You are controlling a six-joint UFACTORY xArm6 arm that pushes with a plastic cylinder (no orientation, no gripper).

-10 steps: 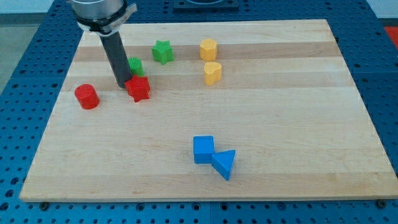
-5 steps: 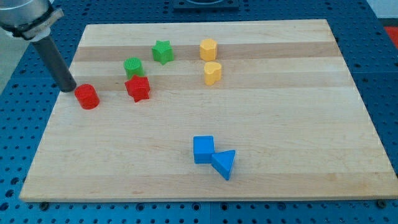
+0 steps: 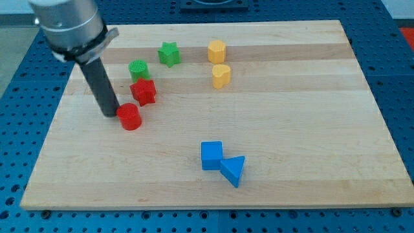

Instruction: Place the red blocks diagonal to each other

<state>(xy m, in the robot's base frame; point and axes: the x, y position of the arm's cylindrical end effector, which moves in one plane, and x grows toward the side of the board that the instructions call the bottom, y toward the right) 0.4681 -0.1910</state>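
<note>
Your tip (image 3: 110, 114), a bare rod with no jaws to open or close, touches the red cylinder (image 3: 130, 116) at its 9 o'clock; the red star (image 3: 143, 92) lies near, at the cylinder's 1 o'clock, diagonal.

A single camera looks down at a slant on the wooden board (image 3: 272, 116) from beyond its near long edge; the far edge lies toward the view's top and reads shorter than the near one, so the lens sits high and tilted forward; the board fills nearly the whole frame, with blue perforated table (image 3: 401, 97) showing on every side; the arm's rod (image 3: 98, 84) enters from the view's top left, its upper part cut by the frame; there is no second view, so nothing is shared.
</note>
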